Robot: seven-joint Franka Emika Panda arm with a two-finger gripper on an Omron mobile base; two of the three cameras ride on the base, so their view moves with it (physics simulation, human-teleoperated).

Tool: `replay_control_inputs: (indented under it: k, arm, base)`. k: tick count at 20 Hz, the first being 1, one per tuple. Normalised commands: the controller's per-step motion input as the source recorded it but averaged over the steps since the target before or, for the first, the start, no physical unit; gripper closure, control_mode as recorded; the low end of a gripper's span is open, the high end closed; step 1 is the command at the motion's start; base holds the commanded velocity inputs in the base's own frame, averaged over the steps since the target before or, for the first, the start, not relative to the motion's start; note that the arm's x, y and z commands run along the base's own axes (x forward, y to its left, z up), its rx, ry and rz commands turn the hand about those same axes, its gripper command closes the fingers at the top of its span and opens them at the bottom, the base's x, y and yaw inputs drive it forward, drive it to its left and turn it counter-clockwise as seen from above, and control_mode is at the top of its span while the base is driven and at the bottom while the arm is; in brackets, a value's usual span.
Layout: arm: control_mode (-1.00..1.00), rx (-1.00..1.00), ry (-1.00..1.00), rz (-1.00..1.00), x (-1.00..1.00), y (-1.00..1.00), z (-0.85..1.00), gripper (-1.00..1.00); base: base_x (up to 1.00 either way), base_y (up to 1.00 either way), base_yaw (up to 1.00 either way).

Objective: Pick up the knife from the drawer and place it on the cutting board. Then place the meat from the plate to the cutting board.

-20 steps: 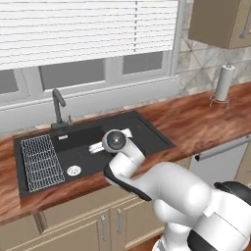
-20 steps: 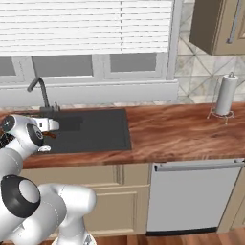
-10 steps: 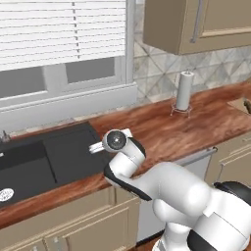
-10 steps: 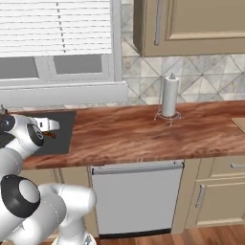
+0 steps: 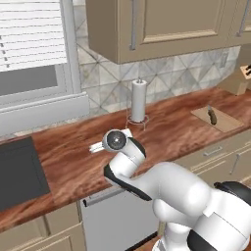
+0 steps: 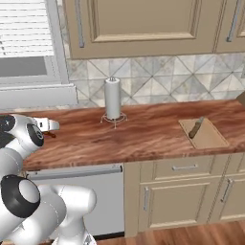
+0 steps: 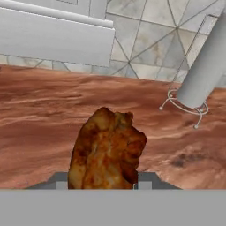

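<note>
Meat in grip, over the counter.
We are holding the meat with the gripper clamped on it; the knife is lying on the board.

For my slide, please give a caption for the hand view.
Meat held in the jaws above the wooden counter, paper towel roll behind.

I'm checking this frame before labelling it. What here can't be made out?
- Fingertips of the gripper: hand view, covered by the meat.
- Knife on the cutting board: too small in the base views to tell blade from handle.
- Knife block: left base view, cut by the right edge.
</note>
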Motion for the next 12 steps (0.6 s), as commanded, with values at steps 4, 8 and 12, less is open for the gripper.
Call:
replay_control_inputs:
  k: [4,8,12]
  arm:
    - [1.00,0.00,0.00,0.00,0.00,0.00,0.00,1.00]
    - [1.00,0.00,0.00,0.00,0.00,0.00,0.00,1.00]
    - [1.00,0.00,0.00,0.00,0.00,0.00,0.00,1.00]
  base:
    - [0.43,-1.00,-0.07]
    - [0.45,-1.00,-0.07]
    - [0.47,-1.00,-0.08]
